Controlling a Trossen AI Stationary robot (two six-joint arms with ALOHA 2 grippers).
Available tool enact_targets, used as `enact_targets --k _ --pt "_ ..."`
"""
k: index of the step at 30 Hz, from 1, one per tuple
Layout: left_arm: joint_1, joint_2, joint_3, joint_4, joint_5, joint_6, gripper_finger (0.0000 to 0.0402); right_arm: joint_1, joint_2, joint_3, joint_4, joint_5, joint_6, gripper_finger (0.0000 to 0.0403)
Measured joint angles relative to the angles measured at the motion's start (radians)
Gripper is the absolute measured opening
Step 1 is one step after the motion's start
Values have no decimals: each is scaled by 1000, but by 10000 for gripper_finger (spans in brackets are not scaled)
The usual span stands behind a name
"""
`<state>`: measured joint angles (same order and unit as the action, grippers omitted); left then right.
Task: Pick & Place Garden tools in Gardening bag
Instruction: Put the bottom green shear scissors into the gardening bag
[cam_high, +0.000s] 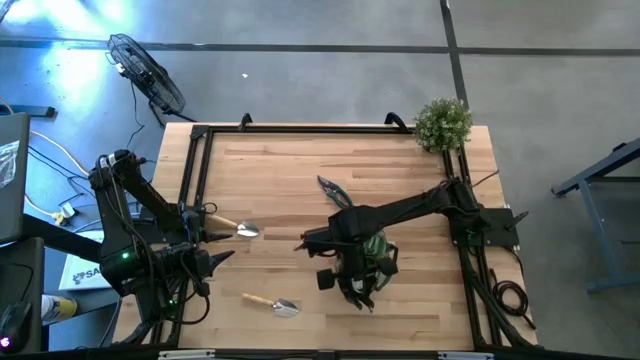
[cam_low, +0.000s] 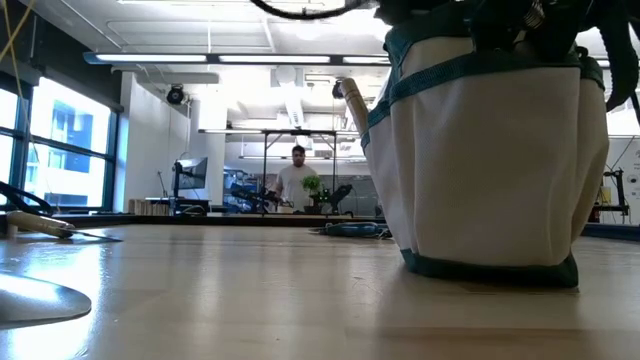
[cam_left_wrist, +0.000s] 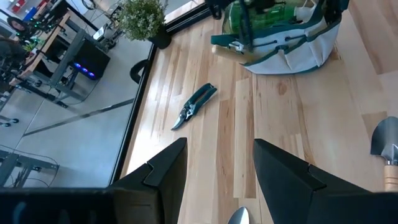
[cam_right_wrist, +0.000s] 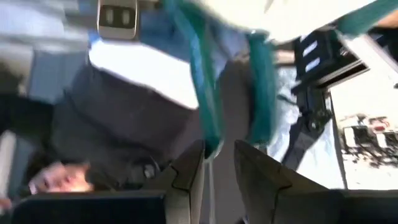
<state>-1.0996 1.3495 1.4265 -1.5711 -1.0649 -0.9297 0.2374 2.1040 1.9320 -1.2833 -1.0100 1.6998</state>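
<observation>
We start at the bottom of the high view, where a wooden-handled trowel (cam_high: 272, 303) lies flat on the tabletop (cam_high: 300, 160), lower centre-left of the frame. Just above it at left, the left tool (cam_high: 222, 256) hovers beside a second trowel (cam_high: 236, 228), its fingers spread with bare wood between them, pinching nothing; we see that gap plainly in the left wrist view (cam_left_wrist: 221, 174).

Moving to the lower centre of the high view, the gardening bag (cam_high: 372, 262) stands upright, and the right arm reaches in from the right edge to sit directly over it. The right tool (cam_right_wrist: 217, 168) shows its fingers drawn close with a teal strap (cam_right_wrist: 202, 81) of the bag running down into the narrow gap; they are still apart, not pinching that strap. In the low view the bag (cam_low: 495, 150) fills the right of the frame, base down on the wood, with a pale handle (cam_low: 352, 100) poking out at its left side.

Farther up, centre of the high view, green-handled pruning shears (cam_high: 335, 190) lie alone, well apart from the bag. At the far upper right corner sits the bushy plant (cam_high: 442, 122). Beyond the tabletop in the low view, a person (cam_low: 296, 180) stands in the room.
</observation>
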Motion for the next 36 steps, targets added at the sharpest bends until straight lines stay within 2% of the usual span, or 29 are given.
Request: enact_targets --k 6,11,14,18,21,23,26,30,34,36 --pt "0 0 -6 1 4 -9 175 -12 -10 0 -73 70 -12 78" --pt "0 0 -44 0 5 -11 175 -31 -41 -2 -145 190 -64 46" --pt "0 0 -67 -1 0 -12 175 -45 -93 -1 -181 270 -70 14" --pt "0 0 -71 0 -16 -15 175 -34 -196 -1 -223 385 -30 5" --pt "0 0 -71 0 -9 -15 175 15 -293 -1 -251 495 38 4" --pt "0 0 -71 0 14 -17 175 73 -354 -1 -270 592 108 3" --pt "0 0 -71 -1 22 -18 175 206 -420 0 -263 791 203 4" --pt "0 0 -71 1 -35 -19 175 418 -421 0 -178 1087 258 3" --pt "0 0 -71 2 -116 -64 175 583 -327 0 -23 1392 100 3" --pt "0 0 -71 5 -151 -107 175 632 -264 0 19 1498 -4 3"
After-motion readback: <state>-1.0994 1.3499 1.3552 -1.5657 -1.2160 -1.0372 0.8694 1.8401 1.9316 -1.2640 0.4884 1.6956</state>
